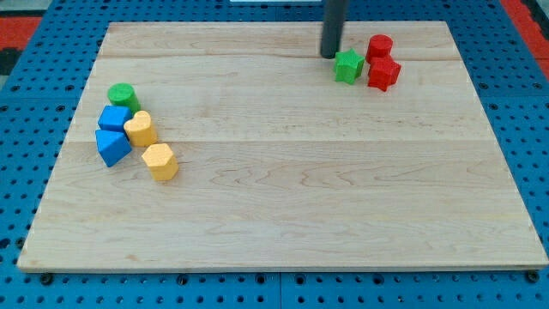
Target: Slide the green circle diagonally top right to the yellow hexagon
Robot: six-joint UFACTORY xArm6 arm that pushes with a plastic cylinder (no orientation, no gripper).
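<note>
The green circle (123, 94) sits near the board's left edge, at the top of a cluster of blocks. The yellow hexagon (160, 161) lies at the lower right of that cluster, below a second yellow block (141, 129). My tip (329, 56) is far away at the view's top, right of centre, just left of a green star (347, 66). The tip touches none of the left cluster's blocks.
Two blue blocks (114, 118) (111, 147) sit below the green circle, touching the upper yellow block. A red cylinder (379, 46) and a red block (383, 73) sit right of the green star. The wooden board (283, 215) lies on a blue pegboard.
</note>
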